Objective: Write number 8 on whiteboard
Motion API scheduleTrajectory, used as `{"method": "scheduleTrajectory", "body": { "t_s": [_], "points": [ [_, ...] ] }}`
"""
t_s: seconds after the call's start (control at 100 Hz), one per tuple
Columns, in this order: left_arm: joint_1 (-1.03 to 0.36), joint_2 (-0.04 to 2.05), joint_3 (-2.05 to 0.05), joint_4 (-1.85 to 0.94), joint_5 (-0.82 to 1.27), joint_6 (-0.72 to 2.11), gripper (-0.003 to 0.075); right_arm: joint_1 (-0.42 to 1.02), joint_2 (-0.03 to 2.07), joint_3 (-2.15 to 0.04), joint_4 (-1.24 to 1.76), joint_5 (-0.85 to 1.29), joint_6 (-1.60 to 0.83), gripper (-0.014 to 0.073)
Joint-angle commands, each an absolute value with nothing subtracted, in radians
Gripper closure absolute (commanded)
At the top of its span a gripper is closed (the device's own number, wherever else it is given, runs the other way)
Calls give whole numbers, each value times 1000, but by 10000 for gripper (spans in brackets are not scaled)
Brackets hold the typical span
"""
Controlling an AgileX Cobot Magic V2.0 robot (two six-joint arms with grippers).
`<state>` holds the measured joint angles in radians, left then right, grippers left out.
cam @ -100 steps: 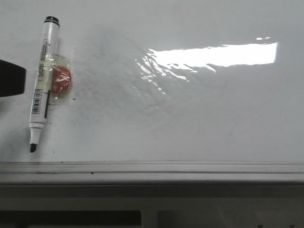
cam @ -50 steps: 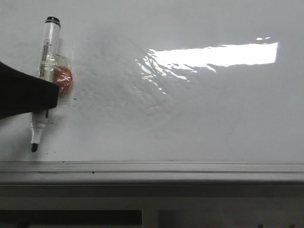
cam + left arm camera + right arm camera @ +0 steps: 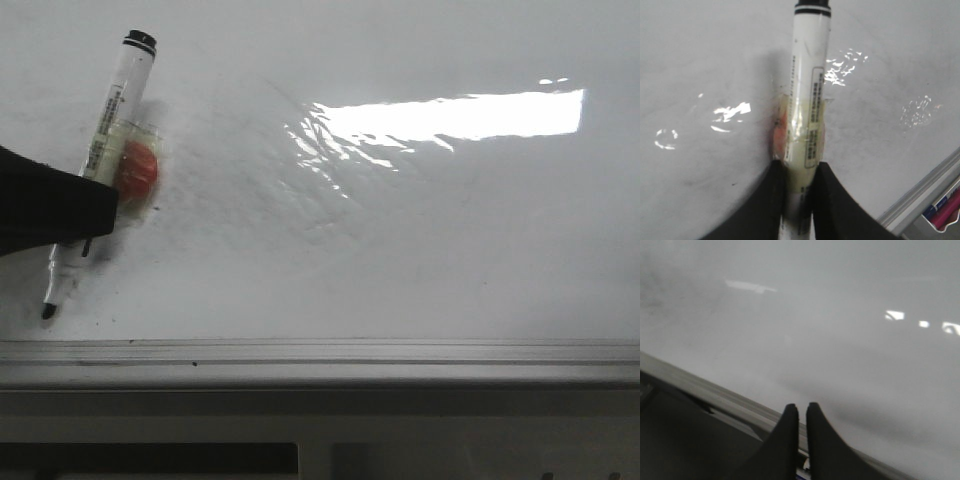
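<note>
**Marker gripped, board still blank**

Nearest the camera runs the grey frame edge [image 3: 320, 352] of the whiteboard [image 3: 400, 250], whose glossy face shows only faint smudges and a bright glare patch; no number 8 is drawn on it yet. Just beyond the frame, at the board's left side, the left tool [image 3: 799, 181] is clenched on the lower barrel of a white marker [image 3: 105, 140]. The marker is tilted, its black tip [image 3: 47, 311] low near the frame and seemingly at the surface, its black rear end [image 3: 140, 40] farther up. A red-orange lump taped to the barrel [image 3: 138, 172] sits right beside the fingers [image 3: 832, 200].

The right tool [image 3: 799, 412] hangs closed and empty over the frame edge.

Risks from here: the grip is narrow and off the marker's middle, so pressing down could swivel or slip it. The taped lump may drag on the board and smear or skew the strokes.
</note>
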<state>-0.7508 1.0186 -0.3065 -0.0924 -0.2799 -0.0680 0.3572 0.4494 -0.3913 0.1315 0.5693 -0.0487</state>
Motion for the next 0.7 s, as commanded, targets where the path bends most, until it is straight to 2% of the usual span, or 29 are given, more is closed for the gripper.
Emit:
{"method": "scheduleTrajectory", "body": {
  "t_s": [0.0, 0.08, 0.15, 0.42, 0.69],
  "points": [
    [-757, 1017, -335, -13, -336, -70, 741, 426, 519, -474, 177, 491, -156, 501],
    [-770, 1017, -335, 62, -338, -70, 741, 493, 583, -532, 183, 488, -187, 414],
    [-790, 1017, -335, 163, -338, -70, 741, 555, 639, -582, 183, 486, -187, 379],
    [-849, 1017, -335, 345, -420, -70, 741, 787, 864, -742, 181, 357, -223, 376],
    [-849, 1017, -335, 341, -458, -70, 741, 861, 1053, -866, 201, 318, -223, 376]
  ]
}}
